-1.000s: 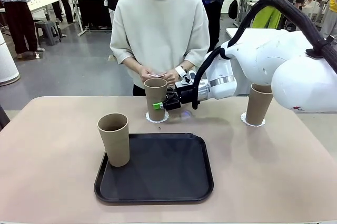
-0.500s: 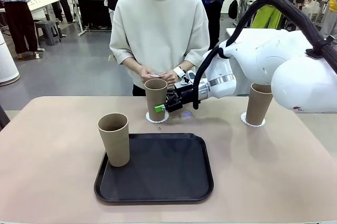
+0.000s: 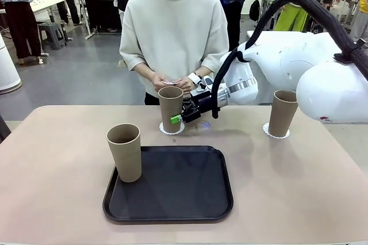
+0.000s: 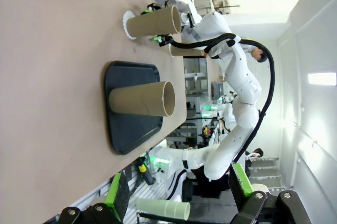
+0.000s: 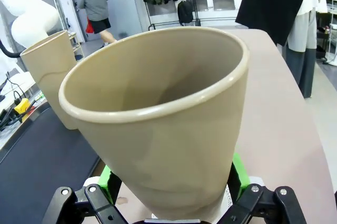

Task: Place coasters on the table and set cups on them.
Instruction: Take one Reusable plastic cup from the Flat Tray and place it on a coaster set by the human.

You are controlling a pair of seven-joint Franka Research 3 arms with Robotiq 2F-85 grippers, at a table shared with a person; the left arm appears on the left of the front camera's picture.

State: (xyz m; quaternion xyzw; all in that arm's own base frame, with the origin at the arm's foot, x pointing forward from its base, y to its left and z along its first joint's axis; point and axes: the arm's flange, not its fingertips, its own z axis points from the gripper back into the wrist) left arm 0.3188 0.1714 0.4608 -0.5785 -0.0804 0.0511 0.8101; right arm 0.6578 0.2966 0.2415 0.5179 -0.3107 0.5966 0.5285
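A tan cup [image 3: 171,107] stands upright on a white lacy coaster [image 3: 171,128] at the far middle of the table [image 3: 57,159]. My right gripper [image 3: 179,115] is open around this cup's lower part, and in the right wrist view the cup [image 5: 163,113] stands between the green pads [image 5: 238,169] of the right gripper [image 5: 171,182]. A second cup [image 3: 283,113] stands on its coaster [image 3: 276,131] at the far right. Another cup [image 3: 125,152] stands on the black tray [image 3: 172,187]. My left gripper [image 4: 178,182] is open and holds nothing.
A person stands at the far edge, both hands [image 3: 172,82] held together just behind the middle cup, with something small and white in them. The tray lies in the near middle of the table. My right arm [image 3: 287,67] reaches across the right side.
My right gripper has opened from its grip on the middle cup, which now stands on its coaster. The right wrist has stayed at about the same height. The left gripper has stayed open.
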